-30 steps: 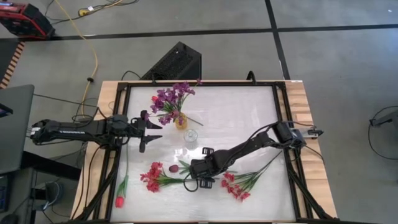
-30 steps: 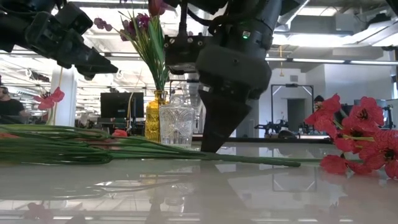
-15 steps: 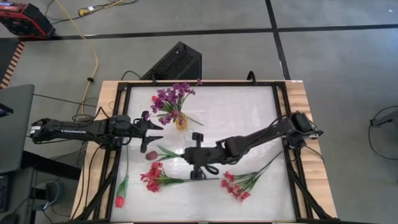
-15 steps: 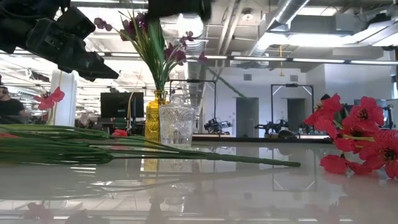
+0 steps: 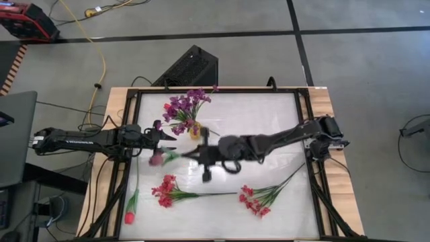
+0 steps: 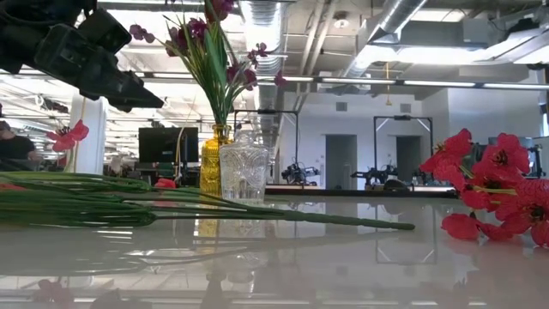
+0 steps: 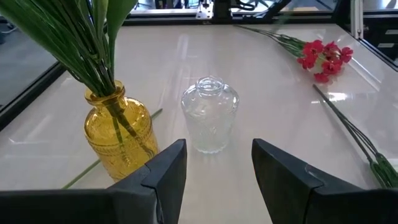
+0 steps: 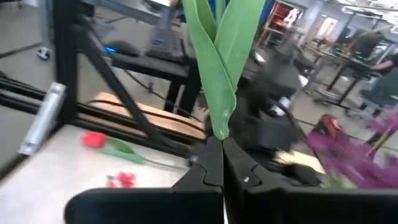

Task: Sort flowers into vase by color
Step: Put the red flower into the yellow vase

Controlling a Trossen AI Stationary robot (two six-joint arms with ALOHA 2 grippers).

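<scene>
From above, the purple sprays (image 5: 186,106) were already seen gathered in the yellow vase (image 5: 195,132), while the clear vase (image 7: 209,123) was shown empty by the left wrist view between the left gripper (image 7: 214,163)'s spread, unloaded fingers. A dark tulip (image 5: 157,159) was carried by the right gripper (image 5: 195,153), its fingers clamped on the stem (image 8: 219,68). Two red sprays (image 5: 165,193) and a red tulip (image 5: 128,217) were left lying on the table (image 5: 269,128).

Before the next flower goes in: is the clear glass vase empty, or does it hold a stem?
Empty. The clear glass vase shows no stem inside in the left wrist view; only the yellow vase beside it holds green stems.
</scene>
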